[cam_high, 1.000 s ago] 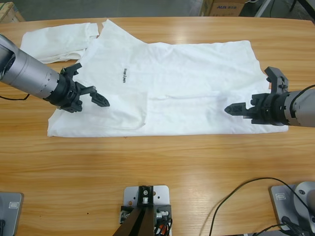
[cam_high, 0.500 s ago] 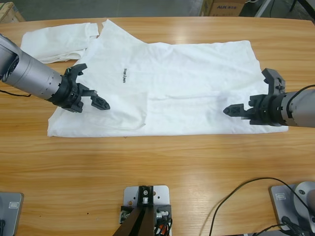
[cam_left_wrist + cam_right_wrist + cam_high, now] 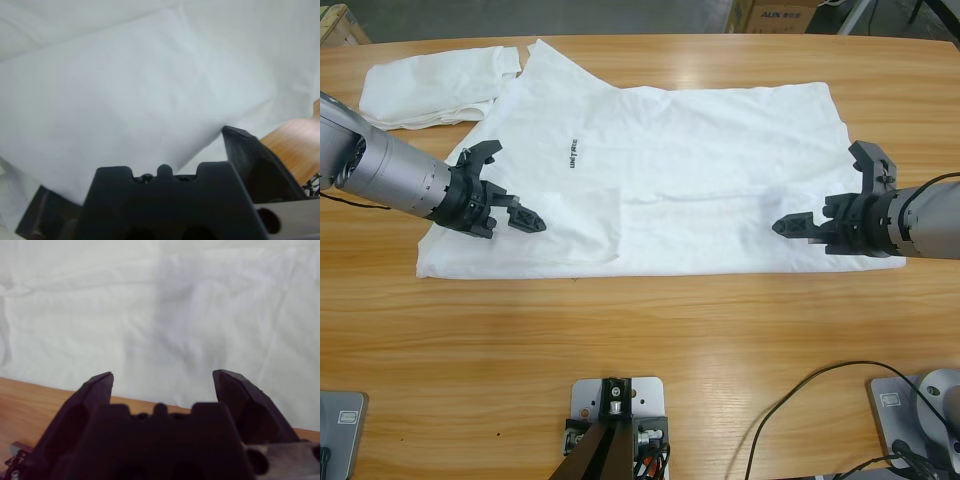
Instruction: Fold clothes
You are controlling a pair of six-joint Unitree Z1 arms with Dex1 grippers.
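A white T-shirt [image 3: 700, 170] with a small line of black lettering [image 3: 572, 153] lies spread flat across the table; a flap near its lower left is folded over. My left gripper [image 3: 515, 187] is open over that lower-left part, and in the left wrist view white cloth [image 3: 130, 90] fills the space ahead of the left gripper [image 3: 140, 150]. My right gripper [image 3: 817, 188] is open over the shirt's lower-right part, near its hem. In the right wrist view the right gripper [image 3: 162, 375] holds nothing, with the shirt's edge [image 3: 165, 340] and bare wood just below it.
A folded white bundle [image 3: 430, 88] lies at the back left, touching the spread shirt's sleeve. Bare wooden table [image 3: 650, 320] runs along the front. A black cable [image 3: 800, 390] loops at the front right. Cardboard boxes stand beyond the far edge.
My left gripper has come down a little over the shirt. The right gripper has barely shifted. The shirt lies as before.
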